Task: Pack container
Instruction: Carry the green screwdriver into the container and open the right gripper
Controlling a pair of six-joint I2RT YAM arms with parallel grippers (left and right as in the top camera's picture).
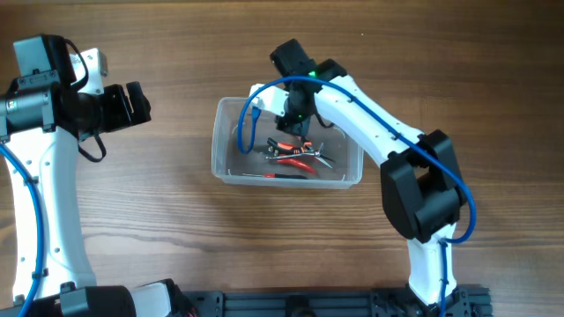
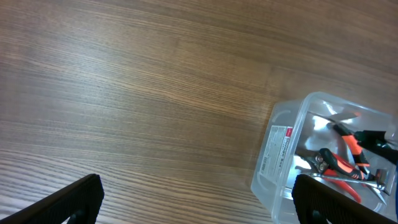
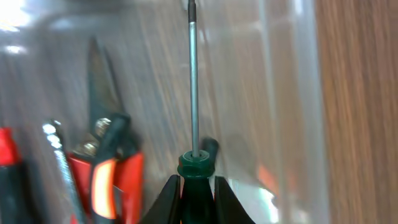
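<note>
The clear plastic container [image 1: 222, 150] sits mid-table with several hand tools inside, among them red-handled pliers [image 1: 296, 158]. My right gripper [image 1: 298, 123] is over the container's back part, shut on the green handle of a screwdriver [image 3: 193, 93]. In the right wrist view the gripper [image 3: 198, 183] holds it with the shaft pointing into the container, close to a clear wall [image 3: 292, 93] and beside red-handled cutters [image 3: 102, 177]. My left gripper [image 1: 139, 103] is open and empty, left of the container. The left wrist view shows its fingers [image 2: 196, 190] wide apart over bare wood, with the container [image 2: 280, 155] at the right.
The wooden table [image 1: 159, 220] surrounds the container on all sides. The right arm [image 1: 379, 123] reaches over the container's right end. A blue cable [image 1: 251, 110] loops above the container's back left. A white label [image 2: 277, 144] is on the container's wall.
</note>
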